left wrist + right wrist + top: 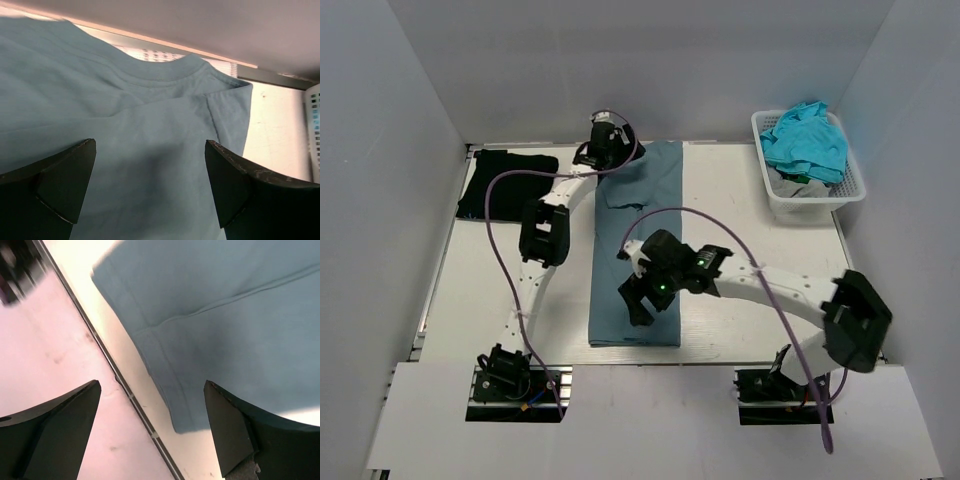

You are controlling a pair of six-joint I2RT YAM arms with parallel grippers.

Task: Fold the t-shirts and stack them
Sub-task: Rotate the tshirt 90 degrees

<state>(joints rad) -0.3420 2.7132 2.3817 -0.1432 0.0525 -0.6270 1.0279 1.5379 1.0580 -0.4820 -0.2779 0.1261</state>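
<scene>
1. The left gripper (603, 140) hangs with its jaws spread wide and nothing between them. The slate-blue t-shirt (655, 180) lies directly under it. In the left wrist view the left gripper (149, 145) has cloth beneath both fingers, with the collar just ahead of the tips.
2. The right gripper (640, 305) is likewise wide open and empty. In its own view the right gripper (150, 385) has the slate-blue t-shirt (225, 315) ahead and toward its right finger. The hem corner ends in the gap between the fingers.
3. The shirt lies as a long flat strip, so the likely step is a crosswise fold that brings one end over the other.
4. For the left side, the better grasp is at the shoulder edge ahead of the right finger, where the slate-blue t-shirt (125, 125) shows a folded-in layer. The pinch should catch every layer, or the sleeve may slip out.
5. For the right side, the gripper should shift toward the cloth before closing, since bare table (740, 200) lies under its left finger.
6. Both grippers should lift only a little and carry their ends evenly, so the strip's edges line up.
7. The black t-shirt (505, 185) lies well off to the left gripper's left. The turquoise t-shirts (805, 140) sit in the basket (800, 208), far to its right.
</scene>
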